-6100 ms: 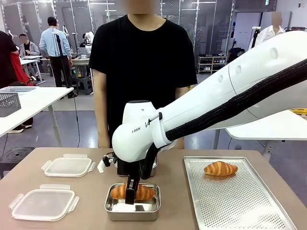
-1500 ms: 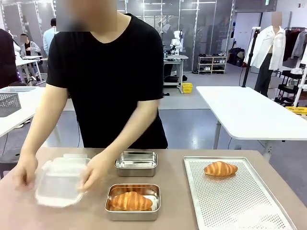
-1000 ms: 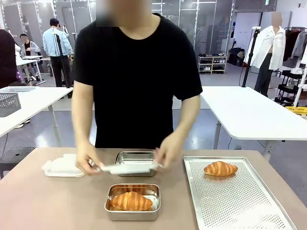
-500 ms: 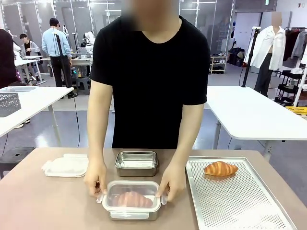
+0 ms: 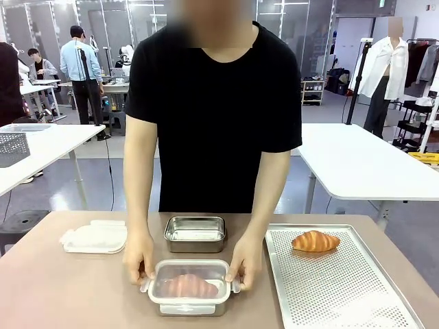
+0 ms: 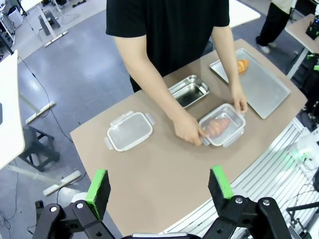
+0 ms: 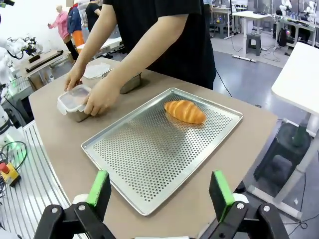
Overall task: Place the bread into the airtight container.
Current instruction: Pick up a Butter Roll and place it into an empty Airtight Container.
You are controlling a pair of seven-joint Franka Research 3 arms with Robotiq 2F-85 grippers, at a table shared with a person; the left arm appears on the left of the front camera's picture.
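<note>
Golden croissant bread (image 5: 187,285) is enclosed in a lidded steel container (image 5: 188,308) held by a person's hands (image 5: 139,255). Left and right jaws are spread.

No words to read
No letters, numbers, brand names or signs were clear enough to read in any of the three views.

Straight ahead of the left end effector (image 6: 158,184), and well apart from it, a clear spare lid (image 6: 129,130) lies flat on the brown tabletop (image 6: 149,174). Farther off to its left, a dark stool (image 6: 36,144) stands on the grey floor (image 6: 75,64). Just ahead of the right end effector (image 7: 159,187), a perforated metal tray (image 7: 149,154) lies flat on the tabletop. A white table (image 7: 304,69) stands beyond the tray, to the right.
</note>
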